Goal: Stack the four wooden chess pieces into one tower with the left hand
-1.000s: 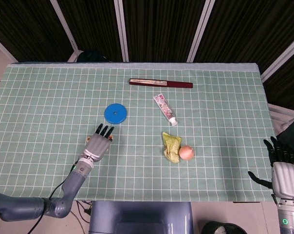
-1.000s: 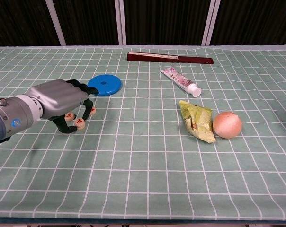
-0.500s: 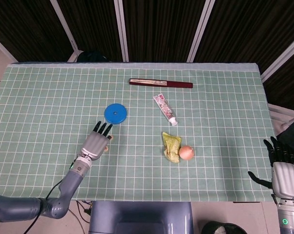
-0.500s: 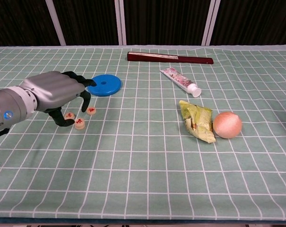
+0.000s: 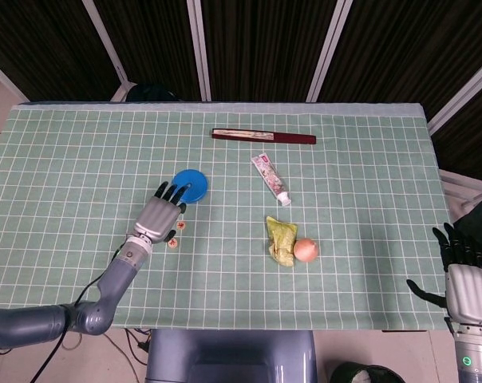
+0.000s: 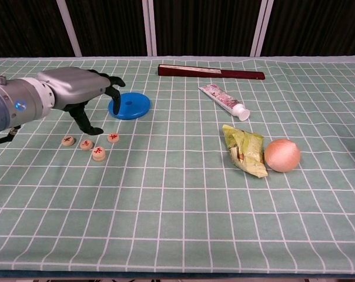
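Note:
Several flat round wooden chess pieces with red characters lie on the green grid cloth: one at the left, one beside it, one nearest the front and one to the right. The one nearest the front rests on another. My left hand hovers above and behind them, empty, with its fingers spread and the thumb pointing down. In the head view the left hand covers part of the group; two pieces show beside it. My right hand hangs off the table's right edge, fingers apart.
A blue disc lies just behind the pieces, near my left fingertips. A toothpaste tube, a long dark red case, a yellow-green packet and an orange ball lie to the right.
My left hand has lifted off the pieces and moved back toward the blue disc, uncovering all of them. The pieces lie where they were. The right hand has not moved.

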Robot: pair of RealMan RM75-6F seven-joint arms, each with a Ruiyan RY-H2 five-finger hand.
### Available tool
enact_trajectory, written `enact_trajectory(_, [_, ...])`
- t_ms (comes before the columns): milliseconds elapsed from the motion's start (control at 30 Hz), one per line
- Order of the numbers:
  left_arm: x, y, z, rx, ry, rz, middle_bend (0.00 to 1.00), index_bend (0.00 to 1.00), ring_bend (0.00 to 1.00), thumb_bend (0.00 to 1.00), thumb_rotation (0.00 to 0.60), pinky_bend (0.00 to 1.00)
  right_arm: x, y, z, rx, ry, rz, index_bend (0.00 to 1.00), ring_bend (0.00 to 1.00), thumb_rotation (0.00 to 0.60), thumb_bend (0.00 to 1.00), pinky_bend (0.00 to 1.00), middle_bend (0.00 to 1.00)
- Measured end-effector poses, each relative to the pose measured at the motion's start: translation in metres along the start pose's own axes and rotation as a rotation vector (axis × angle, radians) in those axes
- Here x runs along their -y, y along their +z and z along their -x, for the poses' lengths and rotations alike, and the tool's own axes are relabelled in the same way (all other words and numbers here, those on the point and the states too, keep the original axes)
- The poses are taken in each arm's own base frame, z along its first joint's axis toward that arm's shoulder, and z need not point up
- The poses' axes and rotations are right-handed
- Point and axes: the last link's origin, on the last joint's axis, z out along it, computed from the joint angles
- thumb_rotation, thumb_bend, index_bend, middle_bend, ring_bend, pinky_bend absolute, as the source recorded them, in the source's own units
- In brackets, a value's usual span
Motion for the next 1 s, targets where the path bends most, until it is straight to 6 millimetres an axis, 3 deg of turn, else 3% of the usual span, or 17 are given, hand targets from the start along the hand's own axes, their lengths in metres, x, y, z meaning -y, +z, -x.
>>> enact_trajectory(467, [-0.004,0.03,0.004,0.06,0.012,0.011,0.0,0.39,0.0,0.23,0.6,0.0,-0.001,0.001,0.0,0.002,0.014,0.017,0.08,0.0,0.6,0.23,0.0,0.01])
enact_trajectory(1000, [-0.009,0.035,0.02,0.065,0.051,0.018,0.0,0.46,0.0,0.24,0.6,0.0,-0.001,0.002,-0.001,0.005,0.021,0.021,0.08,0.0,0.6,0.23,0.0,0.01])
